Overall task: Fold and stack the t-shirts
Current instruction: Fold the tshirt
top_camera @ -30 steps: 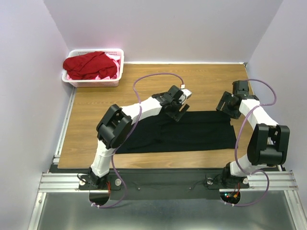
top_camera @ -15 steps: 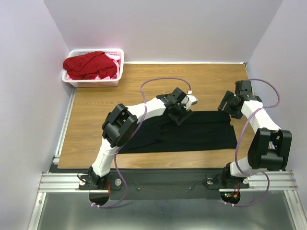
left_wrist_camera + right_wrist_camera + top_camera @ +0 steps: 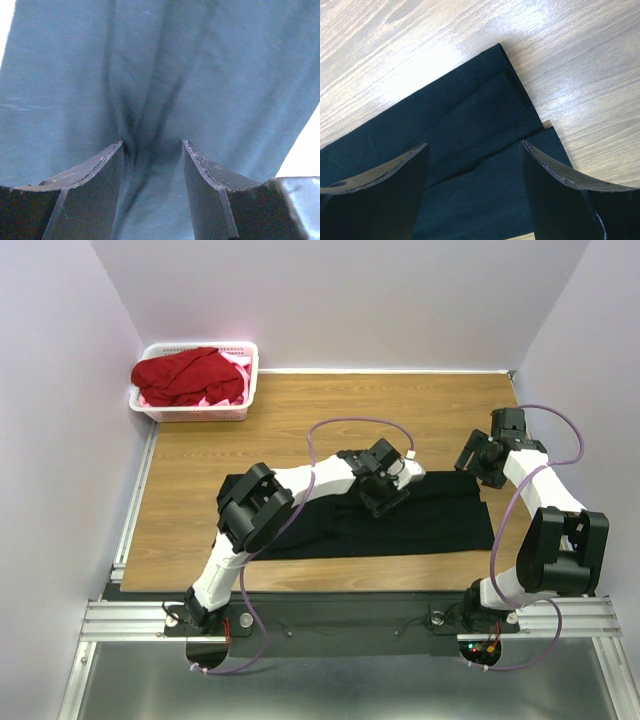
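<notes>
A large black t-shirt lies spread flat on the wooden table. My left gripper is pressed down on the shirt's middle near its far edge. In the left wrist view the left gripper has its jaws apart, with creased cloth bunching toward the gap. My right gripper hovers open over the shirt's far right corner. In the right wrist view the right gripper is empty above a folded edge of the shirt. A red shirt and a pink one lie in the basket.
The white slotted basket stands at the far left corner by the wall. Bare wood lies beyond the shirt's far edge. Purple cables loop over both arms. A metal rail runs along the table's near edge.
My left gripper has slid to the right across the shirt's far part, and cloth now shows at the shirt's far left. My right gripper has shifted slightly to the right.
</notes>
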You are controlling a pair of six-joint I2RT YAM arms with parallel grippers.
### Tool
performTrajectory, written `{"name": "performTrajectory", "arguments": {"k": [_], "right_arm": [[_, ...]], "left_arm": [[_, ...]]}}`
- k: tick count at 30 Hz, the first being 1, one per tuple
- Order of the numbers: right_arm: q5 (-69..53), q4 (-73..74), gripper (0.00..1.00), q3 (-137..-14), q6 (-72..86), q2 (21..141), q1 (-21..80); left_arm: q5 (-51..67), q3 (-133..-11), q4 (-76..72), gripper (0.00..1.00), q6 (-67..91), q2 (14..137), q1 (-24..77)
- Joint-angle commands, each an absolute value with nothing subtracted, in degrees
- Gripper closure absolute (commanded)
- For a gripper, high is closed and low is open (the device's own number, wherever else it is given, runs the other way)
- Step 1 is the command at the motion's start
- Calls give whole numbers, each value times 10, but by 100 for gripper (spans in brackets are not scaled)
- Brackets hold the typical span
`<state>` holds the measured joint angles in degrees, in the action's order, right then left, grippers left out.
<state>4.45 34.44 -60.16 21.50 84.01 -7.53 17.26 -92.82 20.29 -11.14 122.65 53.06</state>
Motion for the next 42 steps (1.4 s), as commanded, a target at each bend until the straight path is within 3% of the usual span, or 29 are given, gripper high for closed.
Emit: {"name": "performTrajectory", "arguments": {"k": [1, 8, 13, 19, 28, 32, 37, 42], "right_arm": [[34, 344, 23, -613, 223, 837, -81], [4, 342, 25, -634, 229, 850, -81], [-55, 338, 34, -652, 241, 878, -81], [-44, 330, 37, -614, 249, 879, -83], [-34, 315, 41, -547, 254, 853, -98], [-36, 310, 41, -544, 259, 848, -98], [-37, 306, 44, -543, 264, 847, -98], [-45, 299, 45, -541, 269, 852, -98]], "left_arm": [[197, -904, 220, 41, -123, 1187, 560], [195, -875, 220, 41, -119, 1193, 566], [176, -885, 216, 41, -112, 1187, 565], [164, -884, 213, 40, -98, 1180, 565], [41, -868, 207, 29, -3, 1052, 549], [4, -787, 204, 28, 96, 968, 498], [-51, -657, 221, 29, 219, 854, 361], [-51, -522, 204, 36, 267, 787, 232]]}}
